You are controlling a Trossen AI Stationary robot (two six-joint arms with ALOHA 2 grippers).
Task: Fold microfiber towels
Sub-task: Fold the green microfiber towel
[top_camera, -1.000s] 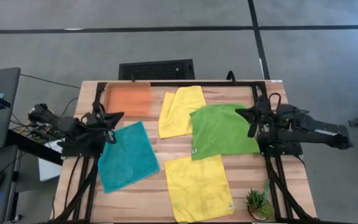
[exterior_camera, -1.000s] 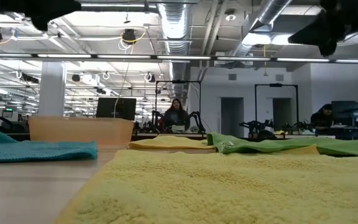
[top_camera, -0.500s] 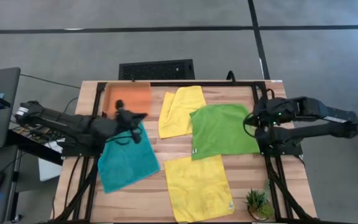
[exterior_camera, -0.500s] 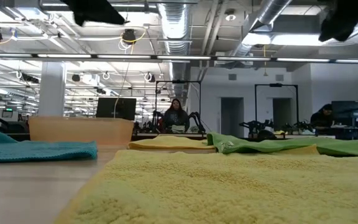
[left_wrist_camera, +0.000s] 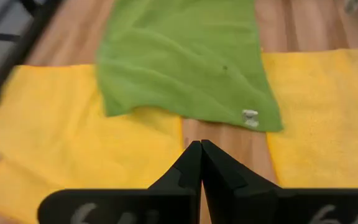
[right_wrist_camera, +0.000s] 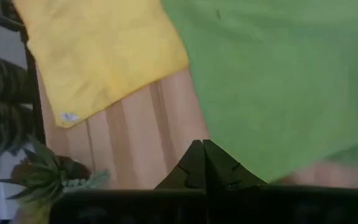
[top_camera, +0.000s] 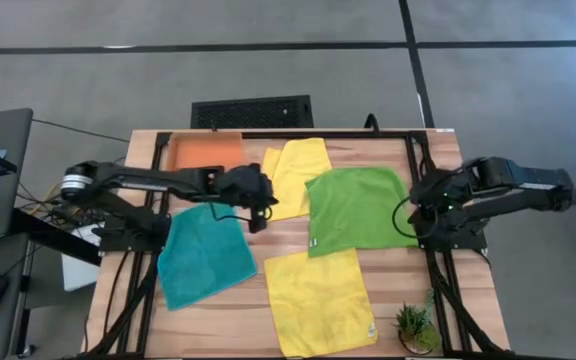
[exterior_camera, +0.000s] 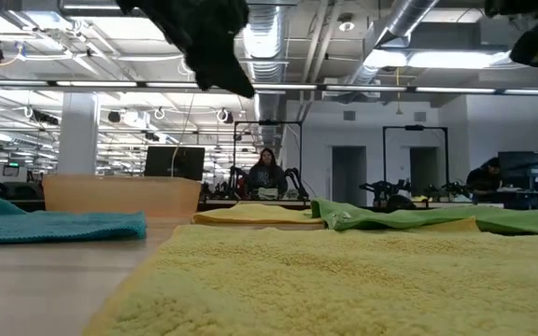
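No text, label or number is legible; the small white tag on the lime green towel [left_wrist_camera: 250, 117] is too blurred to read.

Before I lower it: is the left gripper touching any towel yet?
Apart. The low view shows the left gripper high above the towels, fingers shut.

Counter [top_camera: 268, 245]: wood-slat | teal towel [top_camera: 203, 255] | lime green towel [top_camera: 356, 210] | rear yellow towel [top_camera: 295, 172] | front yellow towel [top_camera: 318, 300] | orange tray [top_camera: 206, 153] | potted plant [top_camera: 414, 326]
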